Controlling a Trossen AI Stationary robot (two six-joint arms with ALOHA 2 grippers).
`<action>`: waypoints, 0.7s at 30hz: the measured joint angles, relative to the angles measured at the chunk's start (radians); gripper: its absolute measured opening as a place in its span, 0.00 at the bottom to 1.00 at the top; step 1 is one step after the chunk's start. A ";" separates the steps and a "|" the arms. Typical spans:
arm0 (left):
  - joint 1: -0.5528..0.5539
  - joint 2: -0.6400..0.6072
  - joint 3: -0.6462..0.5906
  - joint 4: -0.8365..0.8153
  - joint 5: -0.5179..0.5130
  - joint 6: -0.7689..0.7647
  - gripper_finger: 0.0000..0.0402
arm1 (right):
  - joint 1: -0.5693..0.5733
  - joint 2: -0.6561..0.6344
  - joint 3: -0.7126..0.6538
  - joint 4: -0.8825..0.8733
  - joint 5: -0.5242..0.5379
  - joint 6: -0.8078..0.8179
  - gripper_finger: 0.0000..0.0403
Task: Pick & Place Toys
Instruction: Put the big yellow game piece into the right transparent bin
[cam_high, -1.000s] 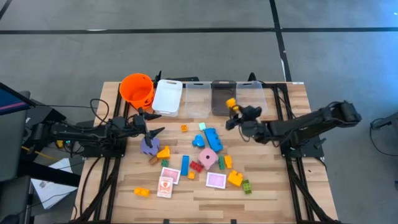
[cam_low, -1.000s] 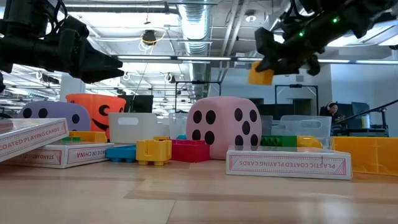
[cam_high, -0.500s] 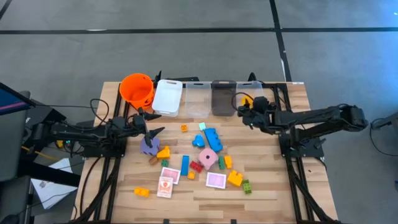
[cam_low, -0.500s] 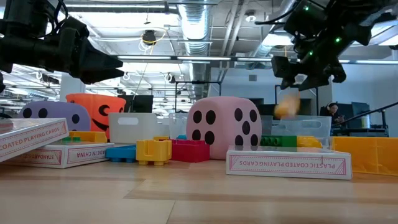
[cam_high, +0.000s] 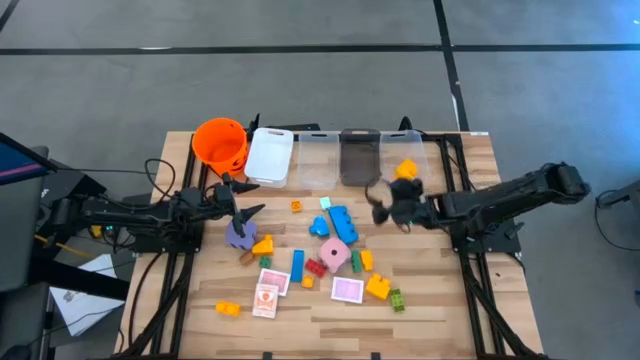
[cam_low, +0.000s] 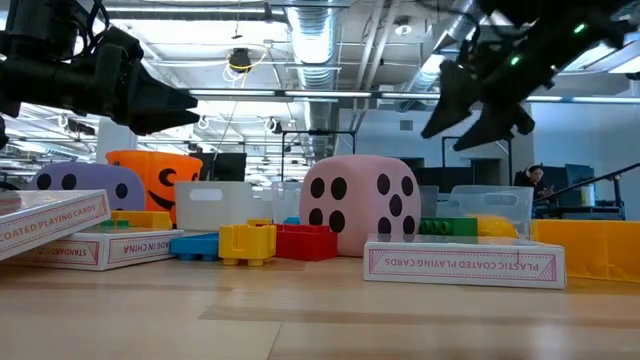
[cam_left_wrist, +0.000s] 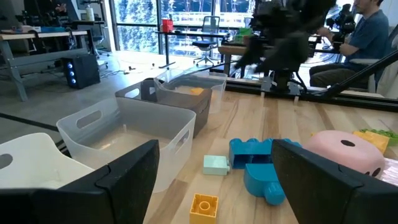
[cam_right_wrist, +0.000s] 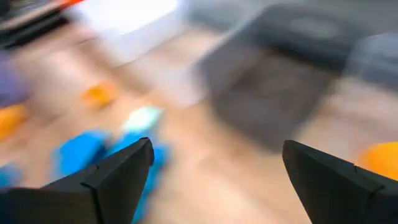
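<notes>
The left gripper (cam_high: 238, 200) hangs open over the purple dotted die (cam_high: 240, 235), idle and still. Loose toys remain mid-table. The right gripper (cam_high: 385, 205), spread empty, sits beside the clear plastic bin (cam_high: 403, 150) holding a yellow-orange brick (cam_high: 405, 169).

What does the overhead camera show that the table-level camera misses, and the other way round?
Only the high view shows the yellow brick lying in the rightmost clear bin, and the whole spread of toys. Only the low view shows the bucket's black face and the print on the card boxes. Both show the pink die and the open right gripper.
</notes>
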 joint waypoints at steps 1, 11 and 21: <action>0.000 0.000 0.000 0.000 0.000 0.000 0.75 | 0.032 0.000 0.000 0.010 -0.018 0.009 0.87; 0.000 0.000 0.000 0.013 0.003 0.020 0.75 | 0.265 0.120 0.002 0.084 -0.042 0.383 0.81; 0.000 0.000 0.000 0.029 0.002 0.002 0.75 | 0.346 0.466 0.148 0.103 -0.065 0.658 0.80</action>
